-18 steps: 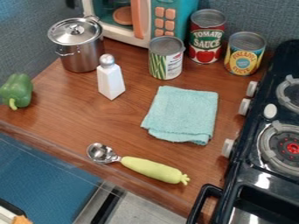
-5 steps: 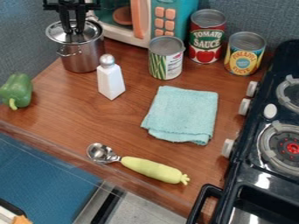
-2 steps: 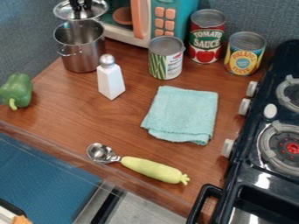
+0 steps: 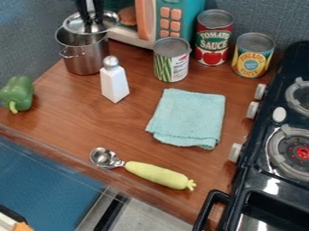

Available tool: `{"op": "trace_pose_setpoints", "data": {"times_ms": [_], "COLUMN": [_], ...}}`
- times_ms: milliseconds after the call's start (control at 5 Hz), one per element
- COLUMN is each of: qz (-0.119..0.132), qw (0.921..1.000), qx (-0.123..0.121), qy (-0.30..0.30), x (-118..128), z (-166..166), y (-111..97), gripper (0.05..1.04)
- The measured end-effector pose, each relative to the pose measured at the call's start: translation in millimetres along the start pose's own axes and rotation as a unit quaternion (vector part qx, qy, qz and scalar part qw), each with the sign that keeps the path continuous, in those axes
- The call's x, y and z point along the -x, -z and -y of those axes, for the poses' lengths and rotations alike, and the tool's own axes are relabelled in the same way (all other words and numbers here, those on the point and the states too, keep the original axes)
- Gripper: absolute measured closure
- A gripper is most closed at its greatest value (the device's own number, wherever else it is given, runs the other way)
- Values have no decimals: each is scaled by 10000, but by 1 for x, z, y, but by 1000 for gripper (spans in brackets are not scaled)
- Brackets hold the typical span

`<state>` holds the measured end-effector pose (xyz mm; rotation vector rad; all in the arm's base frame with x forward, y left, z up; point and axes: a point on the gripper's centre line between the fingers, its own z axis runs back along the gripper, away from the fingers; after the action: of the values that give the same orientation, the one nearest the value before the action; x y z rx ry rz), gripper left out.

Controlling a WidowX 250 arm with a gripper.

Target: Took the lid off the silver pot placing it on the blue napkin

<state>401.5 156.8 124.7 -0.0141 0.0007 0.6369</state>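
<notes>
- In the camera view, the gripper (image 4: 91, 20) is at the upper left, its two fingers closed on the top of the silver lid (image 4: 75, 24).
- The lid is up off the silver pot (image 4: 86, 57), above its mouth and off to the right, leaving part of the inside in sight.
- The pot stands upright on the wooden counter (image 4: 109, 124), near the white shaker (image 4: 114, 85).
- The folded blue napkin (image 4: 188, 118) lies flat between the shaker and the black stove (image 4: 258, 173), well apart from the lid.
- A scoop with a pale green handle (image 4: 158, 175) lies below the napkin, and a green pepper (image 4: 17, 94) is at the left edge.
</notes>
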Motion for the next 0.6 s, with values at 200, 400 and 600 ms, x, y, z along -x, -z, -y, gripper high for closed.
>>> {"op": "trace_pose_setpoints", "data": {"times_ms": [200,400,600], "qz": [33,50,-52], "qw": [9986,9965,9941], "qx": [81,130,118], "qy": [530,823,1078], "x": [26,49,69], "z": [34,54,71], "y": [-7,-14,-4], "gripper": [802,802,802]}}
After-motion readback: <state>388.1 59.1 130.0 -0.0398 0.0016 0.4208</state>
